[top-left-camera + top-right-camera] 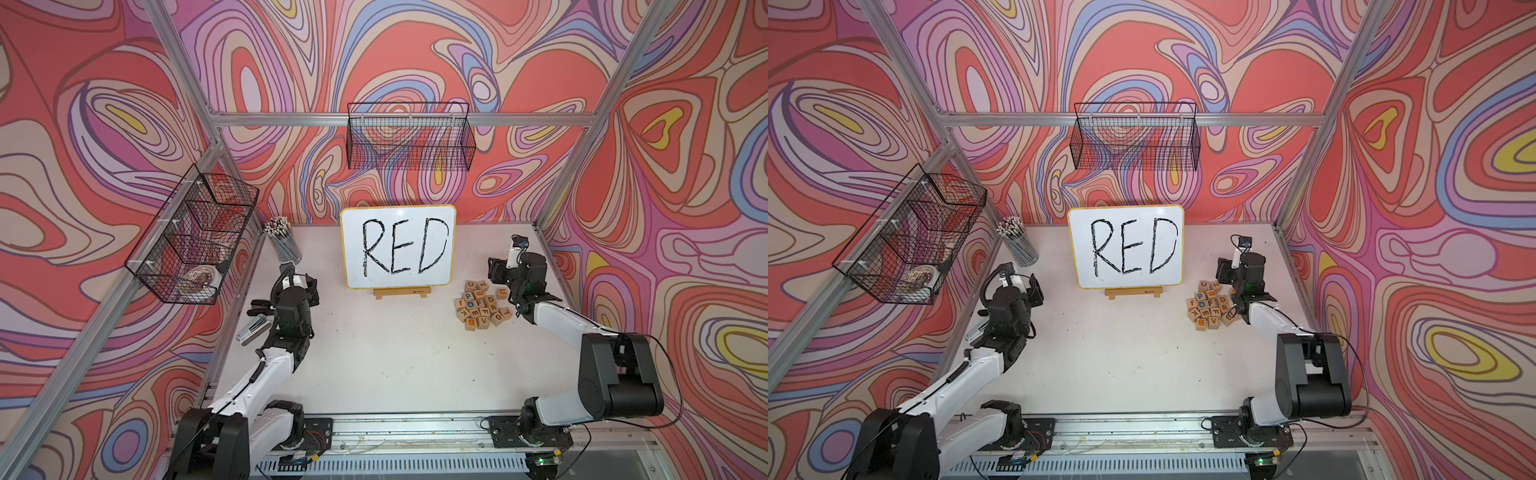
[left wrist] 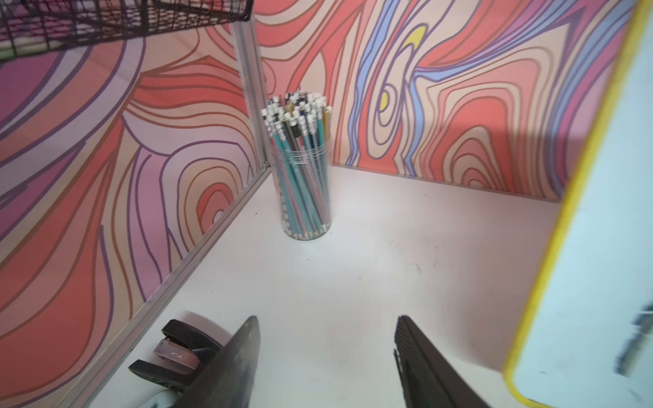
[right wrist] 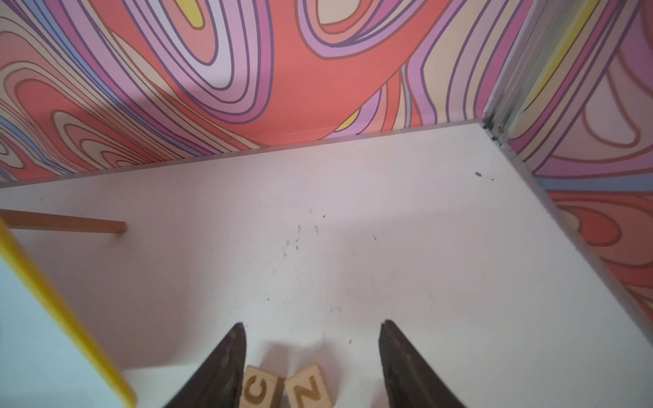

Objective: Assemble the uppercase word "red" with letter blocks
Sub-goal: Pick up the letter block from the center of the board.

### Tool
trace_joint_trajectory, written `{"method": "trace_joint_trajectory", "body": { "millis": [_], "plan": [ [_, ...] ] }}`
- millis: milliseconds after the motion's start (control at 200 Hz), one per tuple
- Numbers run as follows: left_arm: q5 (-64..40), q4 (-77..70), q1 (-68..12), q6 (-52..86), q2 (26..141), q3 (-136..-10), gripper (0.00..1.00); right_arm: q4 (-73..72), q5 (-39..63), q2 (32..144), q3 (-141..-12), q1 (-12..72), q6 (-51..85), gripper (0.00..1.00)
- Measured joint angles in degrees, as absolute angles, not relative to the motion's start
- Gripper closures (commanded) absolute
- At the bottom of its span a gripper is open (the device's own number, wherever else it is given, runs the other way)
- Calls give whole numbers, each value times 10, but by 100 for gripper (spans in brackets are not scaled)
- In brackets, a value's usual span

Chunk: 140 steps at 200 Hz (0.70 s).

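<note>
plainly, the coming move turns on which arm is nearer the pile of small pale wooden letter cubes (image 1: pixel 482 305), and that is the right one. the pile lies on the white tabletop (image 1: pixel 374 357) at centre right of both top views, just beside the lower right corner of the yellow-rimmed whiteboard (image 1: pixel 353 253) with red handwritten in black. the right claw (image 1: pixel 496 270) hangs over the pile's upper edge, jaws apart and holding nothing; in the right wrist view only the cube with an orange c (image 3: pixel 263 390) and the cube with an orange n (image 3: pixel 309 388) show, at the bottom edge between the two dark fingers (image 3: pixel 226 364), so the rest of the pile lies back under the wrist. in a top view the cube with an orange-brown d (image 1: pixel 491 299) and the cube with an orange-brown r (image 1: pixel 493 308) sit close together, down and slightly left of that claw; the e i cannot pick out for sure. being cubes, they offer no long axis. the left claw (image 2: pixel 327 318), jaws likewise apart and empty, sits well apart at centre left, beside the black stapler (image 2: pixel 169 353).
</note>
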<state>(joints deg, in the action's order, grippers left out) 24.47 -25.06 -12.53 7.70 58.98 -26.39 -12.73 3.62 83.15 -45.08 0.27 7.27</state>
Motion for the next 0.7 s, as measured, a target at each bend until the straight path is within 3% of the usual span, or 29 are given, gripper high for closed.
{"method": "trace_joint_trajectory", "body": {
  "millis": [270, 386, 701],
  "plan": [
    [260, -150, -274, 80, 559, -317, 38, 109, 33, 815, -523, 99, 89, 50],
    [217, -120, -300, 91, 560, -328, 38, 175, 14, 815, -544, 135, 89, 53],
    [123, -74, -341, 96, 562, -329, 37, 249, 5, 824, -545, 132, 113, 63]
  ]
}}
